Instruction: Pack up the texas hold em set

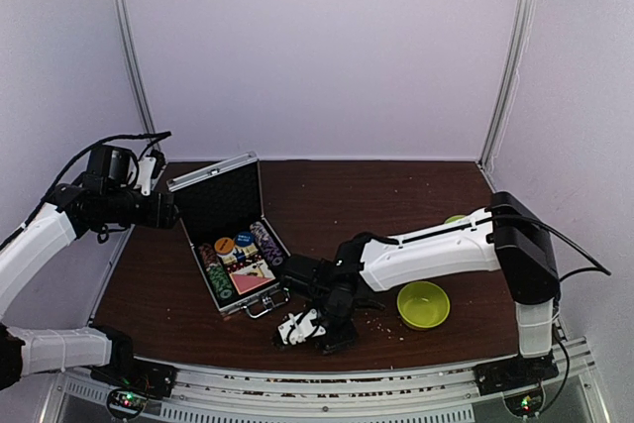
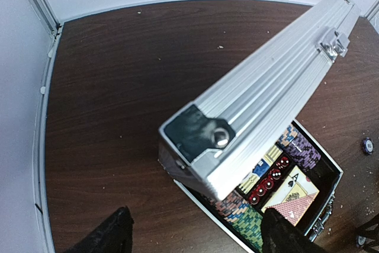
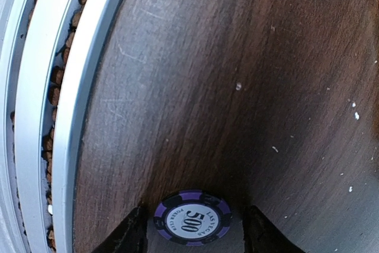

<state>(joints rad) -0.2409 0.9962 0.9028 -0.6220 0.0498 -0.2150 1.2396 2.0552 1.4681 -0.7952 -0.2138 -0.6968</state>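
My right gripper stands half open around the purple 500 chip on the bench; my left gripper is wide, empty.

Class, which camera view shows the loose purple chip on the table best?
Right wrist: the purple chip lies close up inside the right gripper, its "500" readable. Left wrist shows it only as a speck at the frame's right edge; top external doesn't show it.
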